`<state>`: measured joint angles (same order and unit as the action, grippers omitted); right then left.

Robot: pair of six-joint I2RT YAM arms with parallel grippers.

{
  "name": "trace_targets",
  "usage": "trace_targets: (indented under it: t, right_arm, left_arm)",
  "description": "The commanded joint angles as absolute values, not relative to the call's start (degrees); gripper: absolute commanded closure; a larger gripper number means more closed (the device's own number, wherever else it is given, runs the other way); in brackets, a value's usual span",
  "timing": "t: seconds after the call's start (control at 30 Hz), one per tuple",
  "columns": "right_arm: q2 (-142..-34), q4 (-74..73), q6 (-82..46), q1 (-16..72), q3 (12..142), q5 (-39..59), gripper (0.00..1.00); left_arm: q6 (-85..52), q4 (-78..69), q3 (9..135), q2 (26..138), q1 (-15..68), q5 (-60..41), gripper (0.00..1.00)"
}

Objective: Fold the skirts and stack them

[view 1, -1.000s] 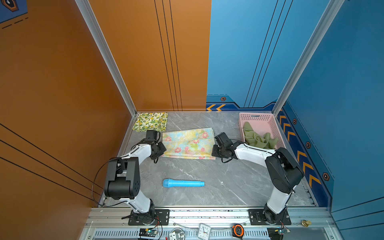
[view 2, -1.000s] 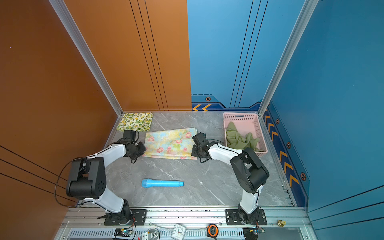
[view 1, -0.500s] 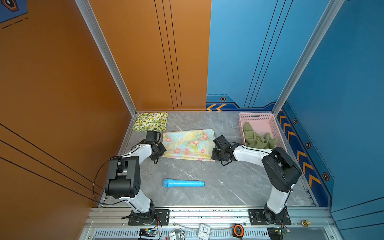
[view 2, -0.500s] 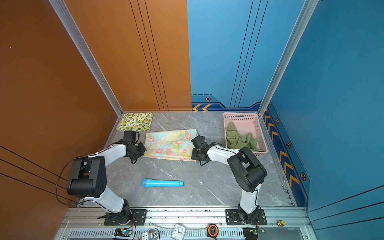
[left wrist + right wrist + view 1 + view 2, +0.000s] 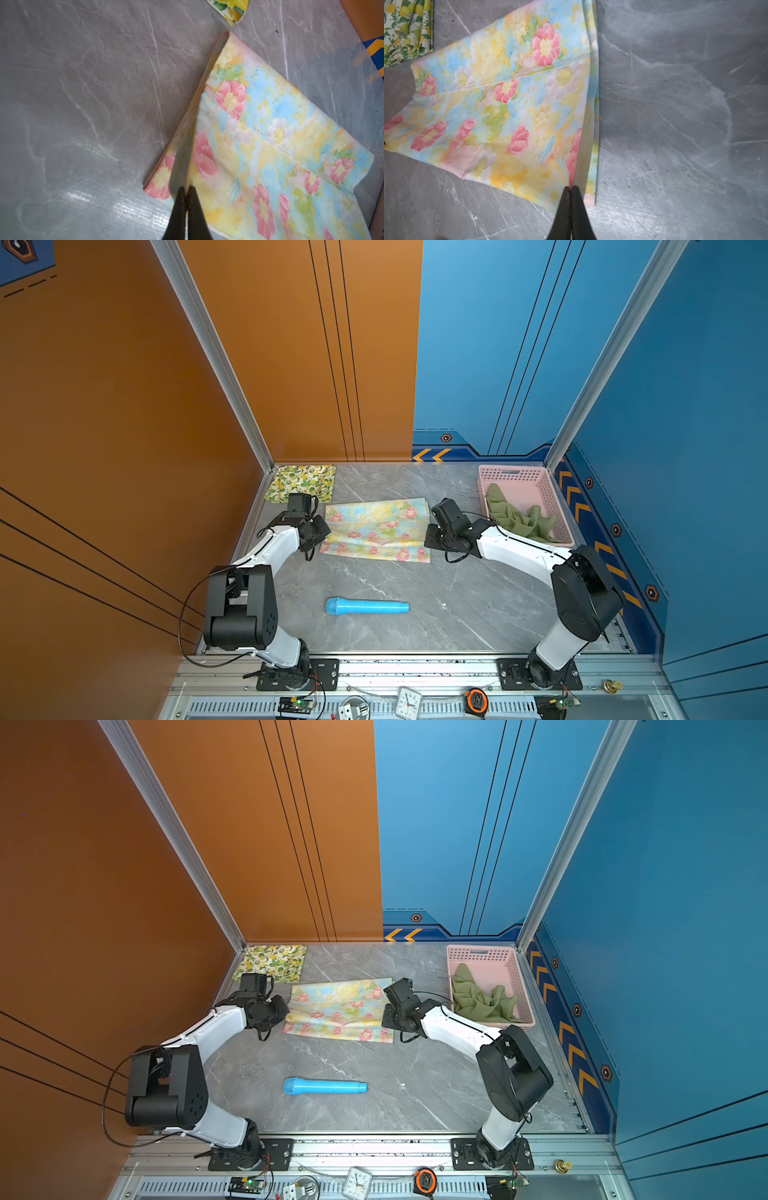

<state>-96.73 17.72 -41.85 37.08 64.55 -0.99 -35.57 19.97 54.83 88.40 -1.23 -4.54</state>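
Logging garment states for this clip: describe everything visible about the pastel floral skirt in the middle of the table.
The floral skirt is thin, soft cloth, pastel blue and yellow with pink flowers and a stitched seam across it. It lies folded, mostly flat on the grey table. The left gripper and right gripper each pinch an opposite side edge, lifting a layer.

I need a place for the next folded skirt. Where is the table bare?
Bare: the back strip between the lemon skirt and the basket; the wide band between the floral skirt and the blue tube; the front, right of the tube. Crowded: the middle row, where the left arm and right arm flank the floral skirt.
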Motion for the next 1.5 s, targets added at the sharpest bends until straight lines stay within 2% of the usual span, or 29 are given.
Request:
trace_targets:
  t: [0.0, 0.4, 0.77, 0.83, 0.9, 1.0, 1.1, 1.27, 1.47]
  right_arm:
    - [-95.32, 20.89, -42.16, 38.15, 64.18, -3.07, 1.0]
    - [-98.39, 17.51, -44.47, 39.81, 57.97, -3.46, 1.0]
    - [-101.87, 16.76, -43.7, 42.56, 57.37, -2.42, 1.0]
    - [-100.93, 17.32, -42.86, 42.04, 57.35, -2.22, 0.89]
    - [-99.6, 17.87, -41.95, 41.17, 57.63, -1.94, 0.77]
    - [-97.23, 19.35, -40.49, 38.46, 58.55, -1.04, 0.61]
    - [-95.83, 20.61, -39.64, 36.21, 59.86, 0.2, 0.53]
    - [-96.13, 20.62, -40.13, 33.29, 62.36, 1.96, 0.48]
    - [-101.39, 18.14, -43.13, 32.05, 66.5, 4.79, 0.48]
  left_arm:
    - [-35.42, 22.15, 53.91, 87.81, -1.85, -4.04, 1.0]
    - [-35.53, 20.12, 50.1, 90.35, -2.24, -3.43, 1.0]
    - [-35.92, 19.7, 49.93, 92.84, -2.46, -3.43, 1.0]
    - [-35.71, 19.73, 49.99, 91.86, -2.55, -3.54, 1.0]
    - [-35.65, 19.78, 50.09, 90.54, -2.55, -3.06, 0.75]
    - [-34.96, 20.72, 50.92, 88.32, -2.42, -1.83, 0.62]
    - [-33.63, 23.1, 52.78, 86.68, -2.28, 0.43, 0.44]
    - [-30.35, 25.06, 56.37, 86.7, -2.31, 2.2, 0.27]
    - [-27.23, 27.67, 63.91, 93.56, -2.28, -1.53, 0.22]
